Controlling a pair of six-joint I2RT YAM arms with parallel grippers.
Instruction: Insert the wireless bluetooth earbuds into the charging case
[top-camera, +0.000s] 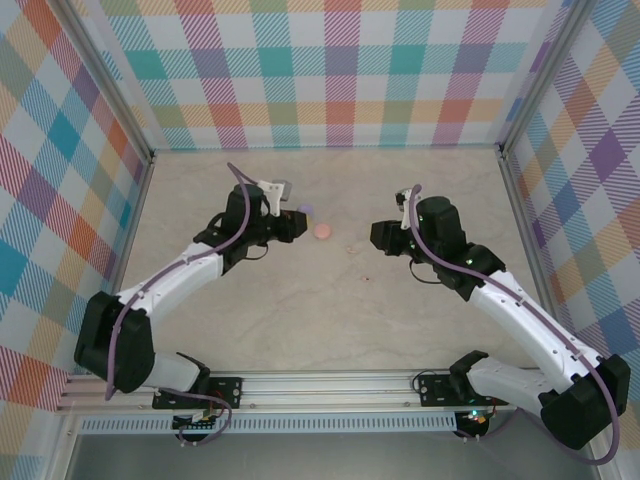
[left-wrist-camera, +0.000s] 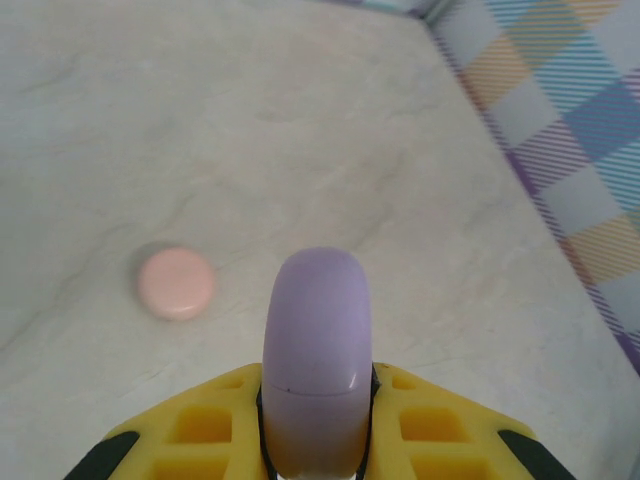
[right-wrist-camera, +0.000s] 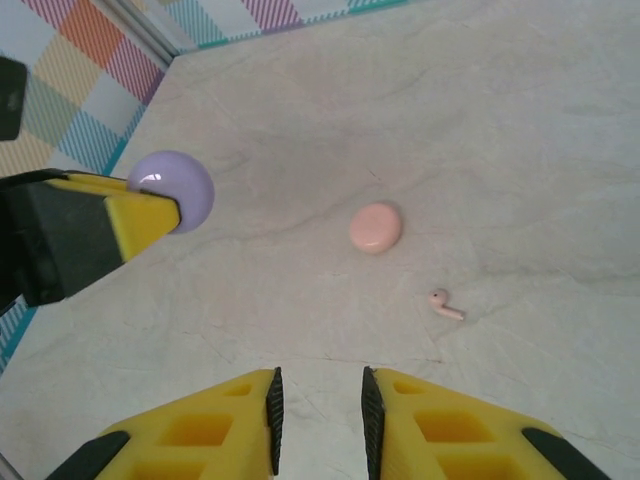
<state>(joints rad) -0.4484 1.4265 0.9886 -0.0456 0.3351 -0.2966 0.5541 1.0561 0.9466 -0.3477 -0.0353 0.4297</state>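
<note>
At the near edge, a silver aluminium rail (top-camera: 330, 385) carries the bases of both white-and-black arms, which reach out over the beige marble-patterned tabletop (top-camera: 300, 330).

The landmark is a round pale pink plastic case (top-camera: 323, 231) (left-wrist-camera: 176, 283) (right-wrist-camera: 375, 227), lying flat with its lid down on the tabletop.

To the right of that case and well apart from it hangs the right gripper (top-camera: 378, 237) (right-wrist-camera: 318, 425). Its yellow fingers with black pads stand a narrow gap apart, bare tabletop shows between them, and they grip nothing.

A pale pink plastic earbud (right-wrist-camera: 445, 303), tiny with a short stem, lies on its side on the tabletop between the pink case and the right gripper. It is near the case but not touching it, and it is clear of both grippers. It sits outside any case.

Just left of the pink case and slightly farther back is the left gripper (top-camera: 293, 220) (left-wrist-camera: 316, 420) (right-wrist-camera: 140, 212). Its yellow fingers are clamped on a round glossy lilac plastic case (top-camera: 306, 210) (left-wrist-camera: 316, 350) (right-wrist-camera: 172, 190), which is held on edge and sticks out past the fingertips. A thin seam runs across its rim, and it looks closed. It is apart from the pink case; whether it touches the tabletop I cannot tell.

Beyond the pink case the tabletop runs on bare to the back wall (top-camera: 340, 70), covered in pastel plaid, with matching plaid panels on both sides.
</note>
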